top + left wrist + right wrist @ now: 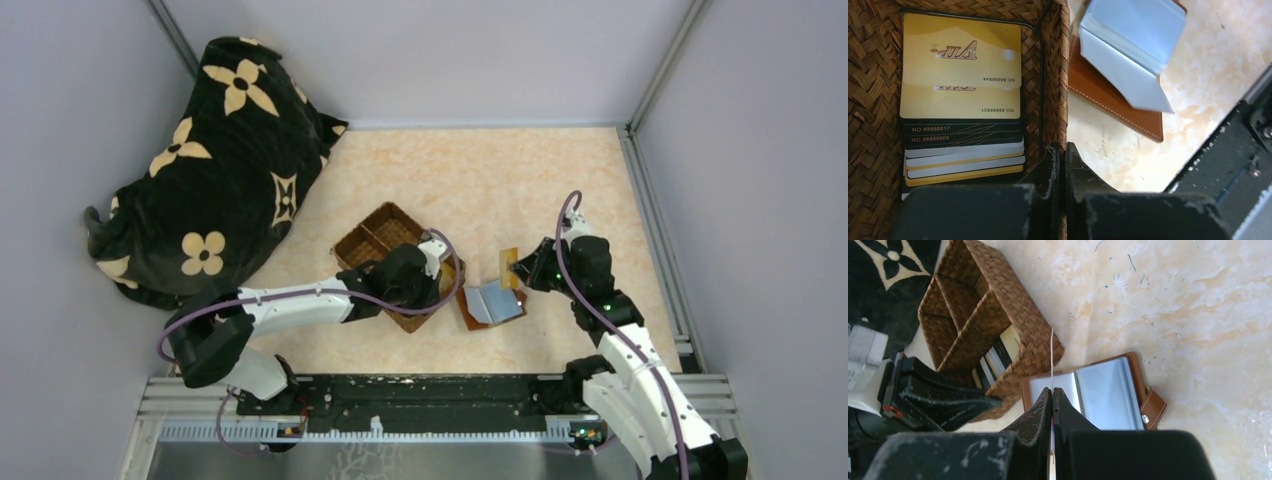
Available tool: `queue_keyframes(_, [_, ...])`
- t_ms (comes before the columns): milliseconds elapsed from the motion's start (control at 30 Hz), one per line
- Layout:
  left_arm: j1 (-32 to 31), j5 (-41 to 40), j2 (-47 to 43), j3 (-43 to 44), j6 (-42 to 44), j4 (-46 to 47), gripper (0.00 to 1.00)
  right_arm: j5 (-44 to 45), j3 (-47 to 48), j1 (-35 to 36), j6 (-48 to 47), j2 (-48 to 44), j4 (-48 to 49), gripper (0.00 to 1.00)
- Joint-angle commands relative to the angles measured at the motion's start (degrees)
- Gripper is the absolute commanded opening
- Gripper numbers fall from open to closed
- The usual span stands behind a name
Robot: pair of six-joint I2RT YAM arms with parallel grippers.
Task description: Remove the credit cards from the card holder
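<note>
The card holder point(490, 303) lies open on the table, brown outside with grey-blue sleeves point(1105, 392) facing up, just right of the wicker basket point(372, 232). My right gripper point(520, 268) hovers above the holder, shut on a gold-tan credit card point(509, 268). That card shows edge-on as a thin white line point(1052, 357) in the right wrist view. Several more credit cards point(960, 95), gold, black and white, are stacked in the basket's near compartment. My left gripper point(1062, 148) is shut on the basket's right wall point(1055, 75), one finger inside and one outside.
A black cushion with cream flower shapes point(210, 170) fills the back left corner. The basket's two far compartments point(955, 305) hold nothing I can see. The holder's strap with its snap point(1150, 410) sticks out on its right side. Grey walls enclose the table.
</note>
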Motion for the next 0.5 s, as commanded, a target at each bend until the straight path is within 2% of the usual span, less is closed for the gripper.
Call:
queue_keyframes(0, [-3.19, 1.04, -3.56, -3.42, -6.32, 0.38, 0.00, -1.42, 4.13, -0.36, -1.10, 1.15, 3.66, 0.00])
queue_keyframes(33, [-3.71, 0.54, -4.23, -3.87, -6.87, 0.23, 0.00, -1.83, 4.40, -0.34, -1.24, 1.49, 4.00, 0.00])
queue_keyframes(67, [-4.14, 0.22, -4.95, -4.23, -7.28, 0.21, 0.05, -1.93, 4.74, -0.38, -1.81, 1.94, 4.18, 0.00])
queue_keyframes(267, [-4.73, -2.70, -8.65, -4.73, -7.62, -0.12, 0.45, -3.31, 10.33, -0.06, -5.56, 5.38, 2.47, 0.00])
queue_keyframes(467, [-4.73, -5.91, -13.09, -4.52, -6.79, -0.50, 0.72, -2.90, 17.25, 3.81, -7.90, 9.98, 0.26, 0.00])
